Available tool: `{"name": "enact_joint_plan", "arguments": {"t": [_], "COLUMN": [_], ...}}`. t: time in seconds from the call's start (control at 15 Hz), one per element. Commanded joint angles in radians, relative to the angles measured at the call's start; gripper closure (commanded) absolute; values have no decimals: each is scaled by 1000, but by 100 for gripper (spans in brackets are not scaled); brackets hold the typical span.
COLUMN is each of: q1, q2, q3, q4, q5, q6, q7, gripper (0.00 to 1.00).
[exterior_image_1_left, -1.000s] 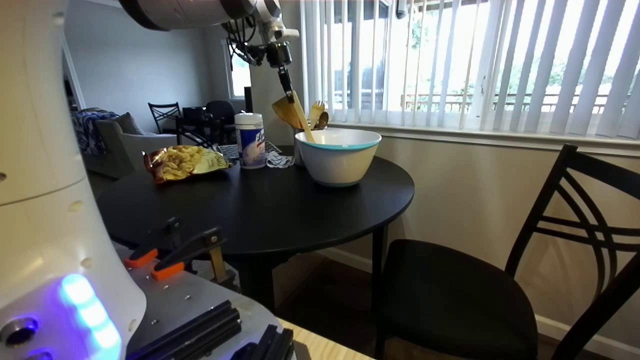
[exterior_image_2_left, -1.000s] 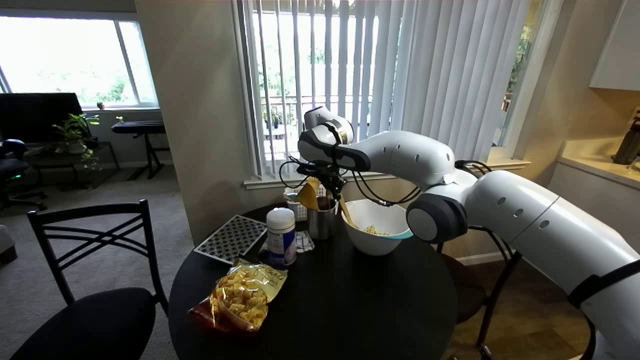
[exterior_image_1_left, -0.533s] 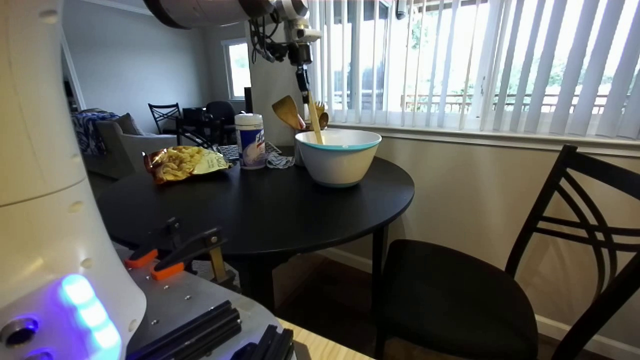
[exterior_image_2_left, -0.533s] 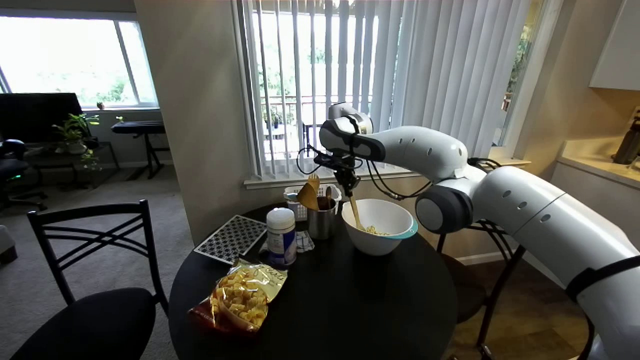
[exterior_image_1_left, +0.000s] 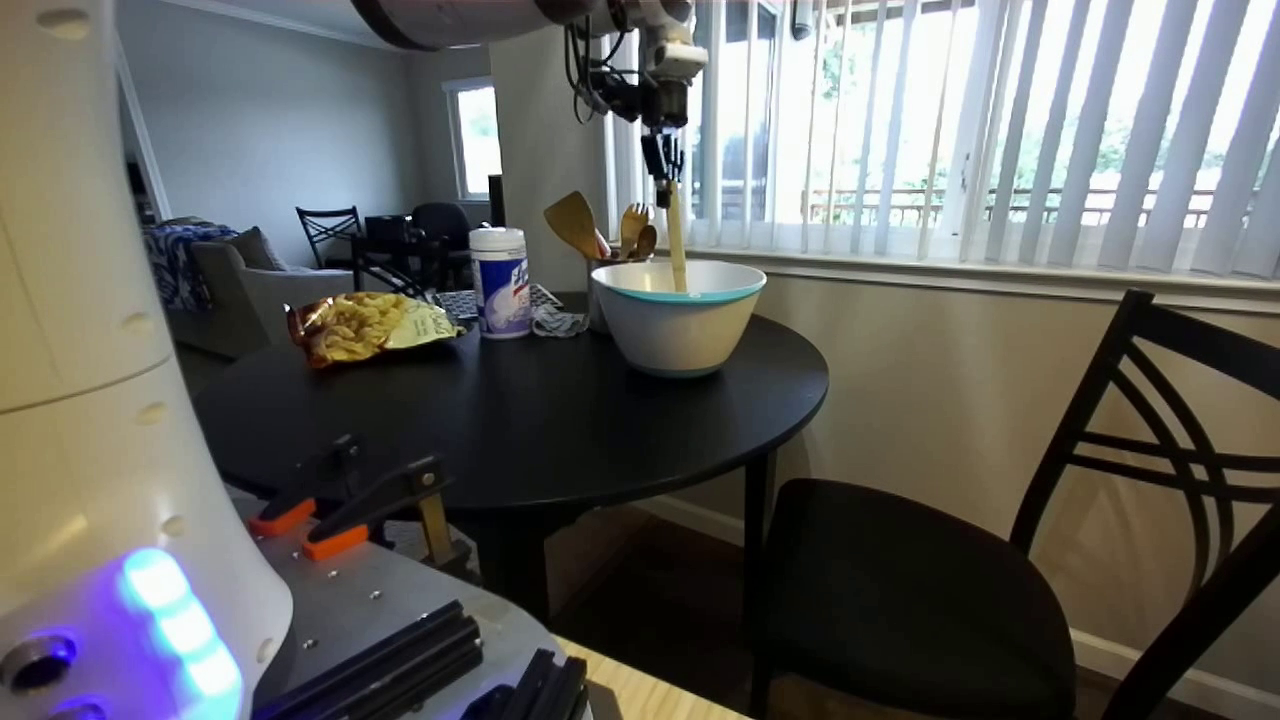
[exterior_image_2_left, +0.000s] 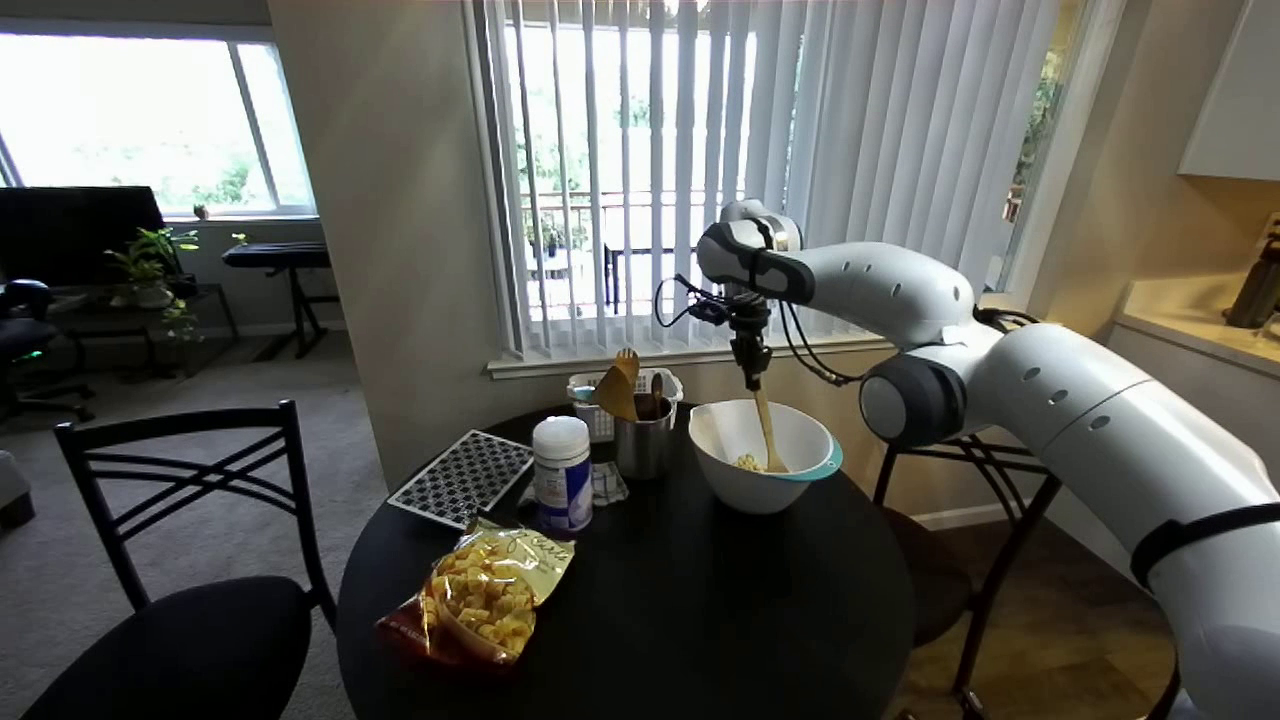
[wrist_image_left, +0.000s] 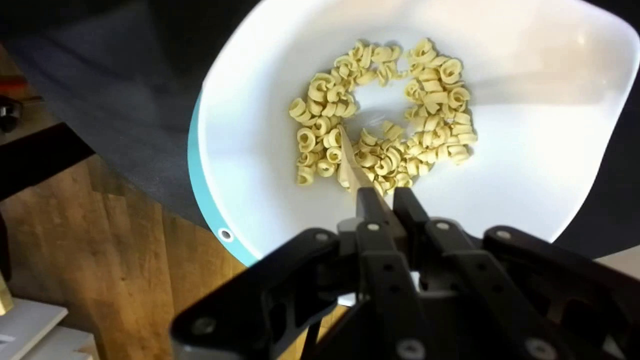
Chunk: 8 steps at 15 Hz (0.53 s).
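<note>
Above the white bowl (wrist_image_left: 250, 150) of pasta (wrist_image_left: 440, 131), the gripper (wrist_image_left: 385, 199) pinches a wooden utensil (wrist_image_left: 356, 174).

In an exterior view, the claw (exterior_image_1_left: 666, 190) grips a pale wooden utensil (exterior_image_1_left: 676, 242) near its top; it stands almost upright, its lower end hidden in a white bowl (exterior_image_1_left: 672, 335) with a turquoise rim. The bowl sits on a round black tabletop (exterior_image_1_left: 560, 430). Just behind the bowl's left side rise a wooden spatula (exterior_image_1_left: 571, 224), a fork (exterior_image_1_left: 633, 225) and a spoon (exterior_image_1_left: 646, 240). Farther left are a crumpled cloth (exterior_image_1_left: 560, 321), a white-lidded canister (exterior_image_1_left: 502, 285) and a glossy snack bag (exterior_image_1_left: 365, 325) lying down. A black chair (exterior_image_1_left: 900, 600) with a slatted back stands to the right; vertical blinds (exterior_image_1_left: 900, 130) hang across the window (exterior_image_1_left: 962, 190) behind.
</note>
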Motion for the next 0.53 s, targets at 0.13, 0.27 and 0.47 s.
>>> {"name": "enact_joint_plan", "arguments": {"t": [0.13,0.27,0.47], "q1": [-23,-14,22], "q2": [-20,-20,-23], "q3": [13,15,11], "q4": [-17,-16,-13], "q5": [23,19,3], "q6": [28,66,123], "q7": [25,9,-14], "gripper": [97,97,97]}}
